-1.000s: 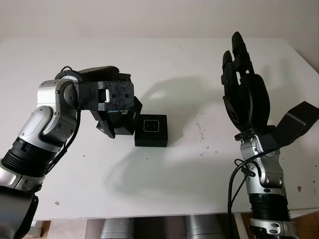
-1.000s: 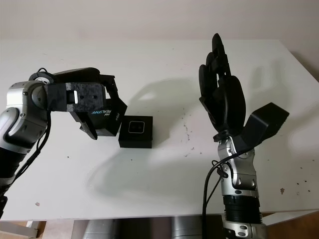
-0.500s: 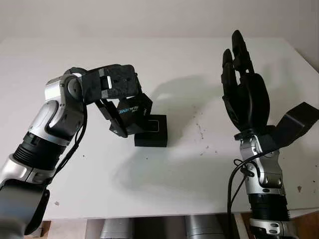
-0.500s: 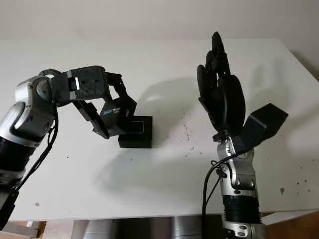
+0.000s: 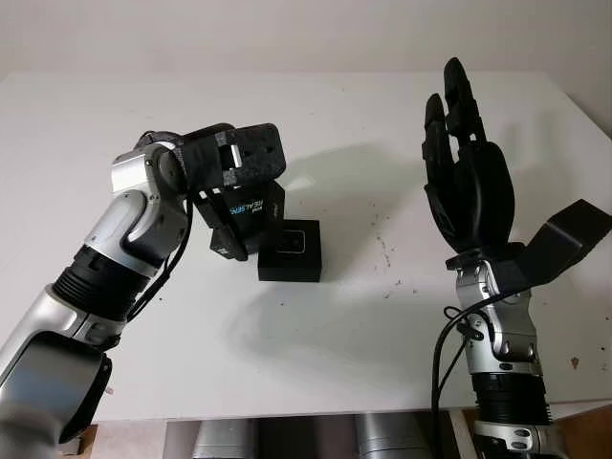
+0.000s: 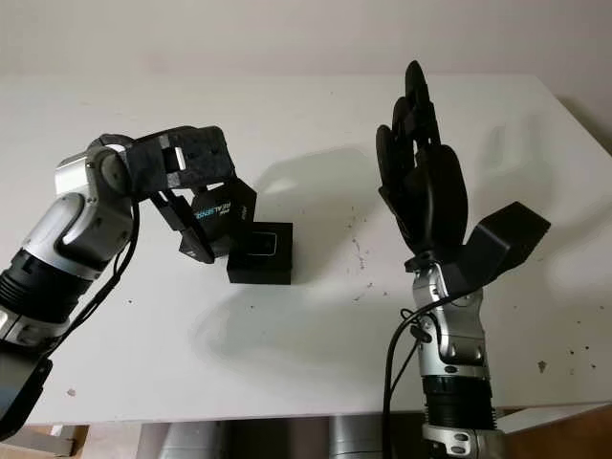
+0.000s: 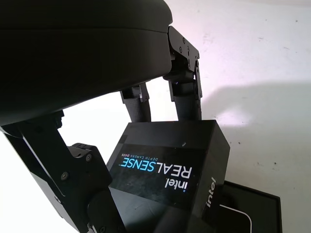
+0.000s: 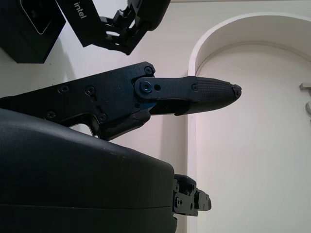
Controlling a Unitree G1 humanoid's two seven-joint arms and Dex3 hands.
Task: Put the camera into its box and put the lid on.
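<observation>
On the white table [image 5: 344, 325] there is one black box [image 5: 292, 252] with one camera [image 5: 292, 241] lying face up inside it, and one black lid [image 7: 170, 170] printed "intel REALSENSE". The left hand [image 5: 234, 206] has its fingers clamped on the lid, which hangs tilted just above the box's left edge, printed side facing the robot. The right hand [image 5: 467, 177] stands upright well apart on the right, open and holding nothing.
</observation>
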